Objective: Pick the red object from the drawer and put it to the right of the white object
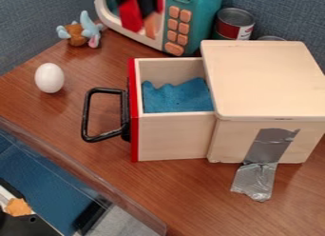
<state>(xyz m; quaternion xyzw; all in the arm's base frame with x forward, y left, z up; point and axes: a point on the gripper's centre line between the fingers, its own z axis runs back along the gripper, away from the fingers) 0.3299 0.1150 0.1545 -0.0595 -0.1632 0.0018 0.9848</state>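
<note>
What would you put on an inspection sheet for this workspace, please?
Surface: brown wood-grain tabletop.
Job's things: white egg-shaped object upright at left; drawer open, blue material inside; red piece at top, whether the target is unclear.
Clutter: toy microwave, brown-and-blue toy, can, grey tape.
Grippers: black gripper at top edge, hold on the red piece unclear.
Cables: nothing seen.
Surroundings: blue walls; clear plastic edge, lower left.

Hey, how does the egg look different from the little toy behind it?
The egg is plain white, while the toy mixes brown, light blue and pink. The egg is one smooth oval; the toy has parts sticking out. Both sit on the table.
</note>
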